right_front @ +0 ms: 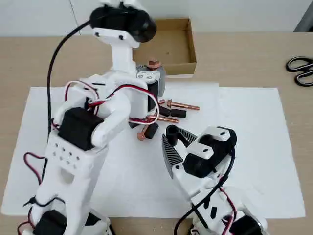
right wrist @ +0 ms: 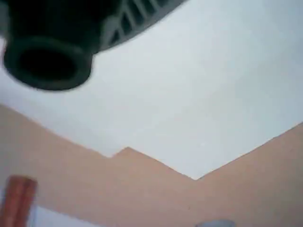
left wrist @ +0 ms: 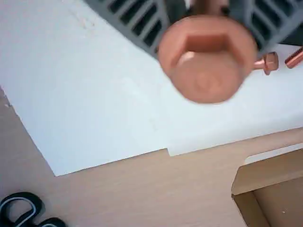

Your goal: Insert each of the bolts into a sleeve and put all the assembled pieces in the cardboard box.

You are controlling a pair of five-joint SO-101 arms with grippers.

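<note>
Insertion step in hand: the left gripper (right_front: pixel 153 69) jaws pinch a bolt (left wrist: pixel 206 59); the right gripper (right_front: pixel 173 136) jaws pinch a sleeve (right wrist: pixel 47 64), with the two parts apart. The next move likely calls for aligning the bolt shank with the sleeve bore.

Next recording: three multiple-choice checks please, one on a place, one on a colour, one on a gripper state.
1. The scissors lie: A on the white sheet; B in the box; C on the bare table.
2. The sleeve in the right gripper is: A black; B copper; C white.
3. The left gripper is: A open; B shut on a bolt; C shut on a sleeve.
C, wood lies under them; A, it shows dark in the wrist view; B, the copper head sits between its fingers.
</note>
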